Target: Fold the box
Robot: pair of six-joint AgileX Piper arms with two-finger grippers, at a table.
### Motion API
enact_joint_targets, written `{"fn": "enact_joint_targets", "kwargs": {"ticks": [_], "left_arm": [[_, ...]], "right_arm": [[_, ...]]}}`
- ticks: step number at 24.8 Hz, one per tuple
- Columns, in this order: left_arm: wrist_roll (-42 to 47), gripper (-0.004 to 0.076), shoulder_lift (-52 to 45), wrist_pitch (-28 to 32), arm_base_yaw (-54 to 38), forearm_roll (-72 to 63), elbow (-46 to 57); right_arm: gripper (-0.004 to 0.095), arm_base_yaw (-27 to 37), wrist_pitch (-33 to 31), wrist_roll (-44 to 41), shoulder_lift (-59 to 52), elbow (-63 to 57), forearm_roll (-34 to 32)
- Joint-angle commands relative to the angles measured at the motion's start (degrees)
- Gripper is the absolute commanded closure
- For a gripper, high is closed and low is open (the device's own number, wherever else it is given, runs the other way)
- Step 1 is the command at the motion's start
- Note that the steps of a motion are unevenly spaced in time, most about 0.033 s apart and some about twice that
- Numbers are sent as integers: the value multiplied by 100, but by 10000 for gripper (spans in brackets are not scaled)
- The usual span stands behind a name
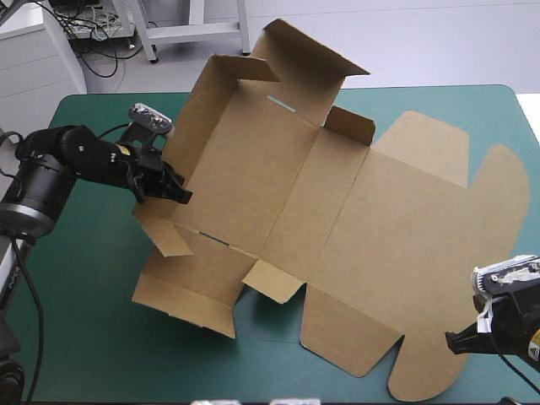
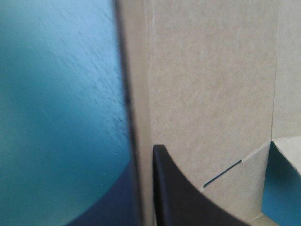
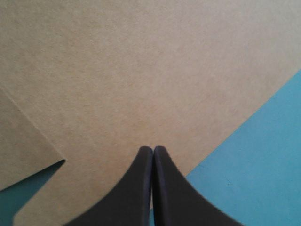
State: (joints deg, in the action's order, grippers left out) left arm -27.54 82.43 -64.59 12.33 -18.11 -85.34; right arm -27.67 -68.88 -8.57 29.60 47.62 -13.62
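Observation:
The brown box (image 1: 278, 177) lies across the table, its tray part half raised on the left and its lid (image 1: 405, 253) flat on the right. The far wall (image 1: 304, 63) and the left wall (image 1: 190, 126) stand up; a near flap (image 1: 186, 291) slopes outward. My left gripper (image 1: 175, 190) is shut on the left wall's edge, which runs between its fingers (image 2: 178, 197) in the left wrist view. My right gripper (image 1: 453, 342) is shut, its fingers meeting in one arch (image 3: 153, 149) over the lid's (image 3: 141, 70) near right edge.
Teal-green cover (image 1: 84, 321) shows to the left of the box and along the near edge. The table's right edge lies close beside my right gripper. A slot (image 2: 221, 175) in the board shows near my left finger.

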Motion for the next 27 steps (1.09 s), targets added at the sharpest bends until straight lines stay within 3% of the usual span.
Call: {"fn": "enact_joint_targets", "kwargs": {"ticks": [1, 5, 18, 21, 27], "left_arm": [[438, 756, -251, 485, 751, 1015, -784], [674, 756, -224, 791, 1573, 2146, -1231], [1389, 756, 493, 876, 3761, 6088, -1295], [1308, 756, 579, 859, 4036, 6183, -1273], [2184, 756, 267, 1268, 4608, 7762, -114]], "right_arm": [[931, 24, 260, 31, 47, 147, -140], [931, 24, 260, 31, 47, 147, -140], [931, 24, 271, 27, 47, 147, -151], [931, 24, 282, 27, 47, 147, -151], [931, 24, 282, 2, 47, 147, -141]]}}
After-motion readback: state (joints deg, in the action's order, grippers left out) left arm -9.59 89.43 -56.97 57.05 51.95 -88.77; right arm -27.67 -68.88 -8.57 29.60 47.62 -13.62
